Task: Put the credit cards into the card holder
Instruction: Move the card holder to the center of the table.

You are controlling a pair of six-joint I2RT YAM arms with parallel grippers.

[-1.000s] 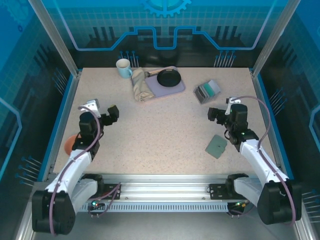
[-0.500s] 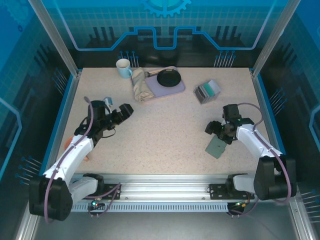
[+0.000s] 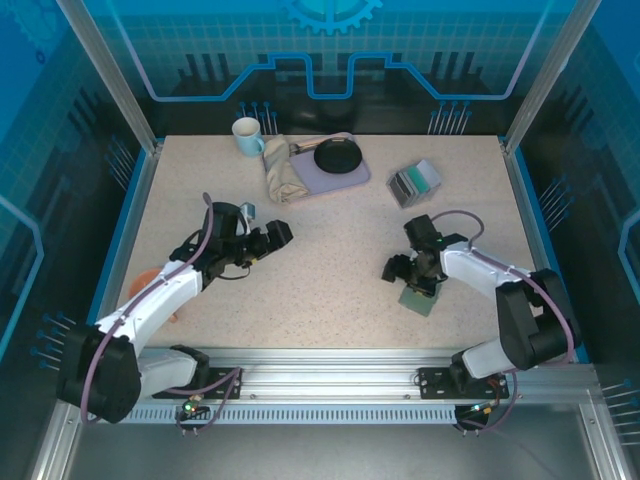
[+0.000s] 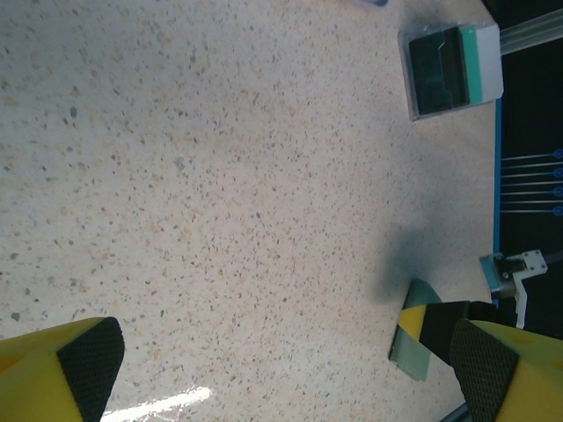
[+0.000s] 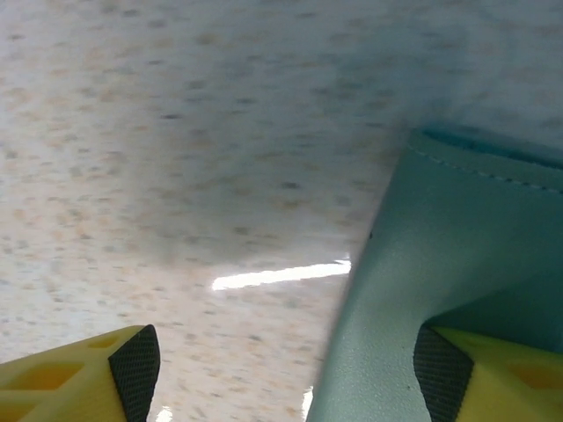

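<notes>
**Right tool at the card holder's edge**

We see our right tool [image 5: 283, 369] closing, jaws straddling the edge of the shut card holder [image 3: 420, 300] lying flat on the tabletop [image 3: 330, 290]. A shallow pinch could merely push it away. Our left tool [image 4: 286, 362] hangs released. The credit cards [image 4: 444, 69] sit in the small box [image 4: 407, 75], well apart.

Table [image 4: 220, 176]: speckled, bare through the middle.
Left claw [image 4: 286, 369]: pads [image 4: 88, 365] spread wide at the bottom corners.
Credit cards [image 4: 444, 66]: dark and teal, in a small box [image 4: 412, 79], top right.
Card holder [image 4: 412, 360]: lower right, partly under a yellow-black part [image 4: 418, 321].
</notes>
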